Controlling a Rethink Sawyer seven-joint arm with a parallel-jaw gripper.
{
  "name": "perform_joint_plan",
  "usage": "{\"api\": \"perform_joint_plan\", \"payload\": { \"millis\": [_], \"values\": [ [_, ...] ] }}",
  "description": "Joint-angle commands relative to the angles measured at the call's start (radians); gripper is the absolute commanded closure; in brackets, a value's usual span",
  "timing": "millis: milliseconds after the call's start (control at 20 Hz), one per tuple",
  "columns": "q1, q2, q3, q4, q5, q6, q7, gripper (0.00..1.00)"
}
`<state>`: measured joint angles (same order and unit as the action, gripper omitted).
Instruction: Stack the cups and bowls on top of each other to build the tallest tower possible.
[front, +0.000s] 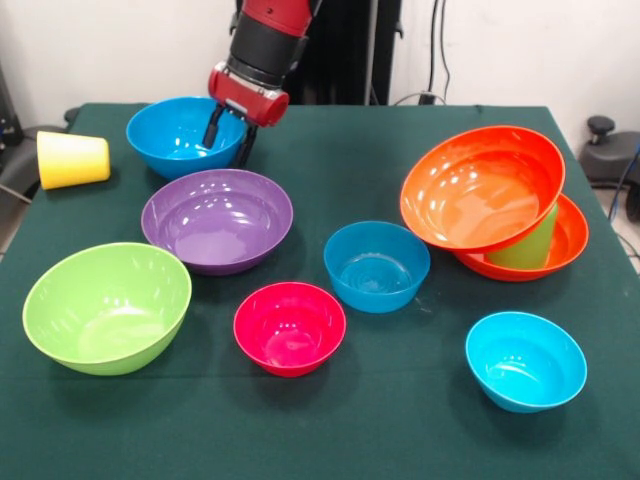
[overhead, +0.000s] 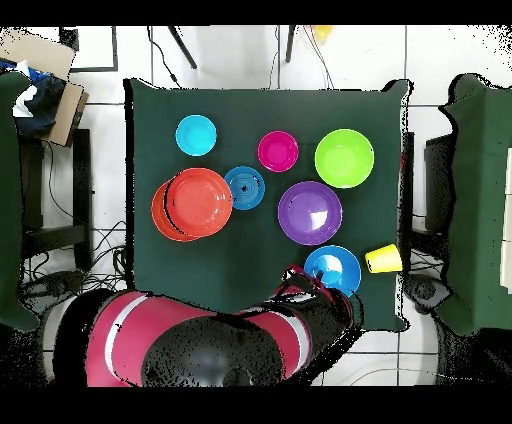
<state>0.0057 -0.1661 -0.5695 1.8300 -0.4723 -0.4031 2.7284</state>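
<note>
My gripper (front: 229, 138) is open at the right rim of the far blue bowl (front: 172, 138), one finger inside the bowl and one at its rim. In the overhead view the gripper (overhead: 302, 281) is at that bowl's (overhead: 336, 268) left edge. The tower stands at the right: a tilted orange bowl (front: 480, 186) rests on a light green cup (front: 528, 245) inside the second orange bowl (front: 572, 238). The yellow cup (front: 72, 159) lies on its side at the far left. The purple (front: 217, 218), lime green (front: 107, 305), pink-red (front: 289, 327), second blue (front: 376, 265) and cyan (front: 525, 360) bowls stand apart, upright.
The dark green table (front: 330, 430) ends close to the yellow cup on the left. In the overhead view the orange pile (overhead: 198, 201) touches the small blue bowl (overhead: 244, 187). Cardboard boxes (overhead: 50, 80) lie beside the table.
</note>
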Motion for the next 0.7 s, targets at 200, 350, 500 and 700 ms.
{"api": "perform_joint_plan", "payload": {
  "millis": [200,350,500,700],
  "values": [
    [0.001,0.0,0.116,-0.122,-0.008,0.013,-0.013,0.0],
    [0.003,0.0,0.115,-0.122,-0.007,0.017,-0.013,0.0],
    [0.003,-0.001,0.117,-0.121,-0.008,0.019,-0.012,0.0],
    [0.003,-0.004,0.119,-0.12,-0.008,0.023,-0.011,0.0]
  ]
}}
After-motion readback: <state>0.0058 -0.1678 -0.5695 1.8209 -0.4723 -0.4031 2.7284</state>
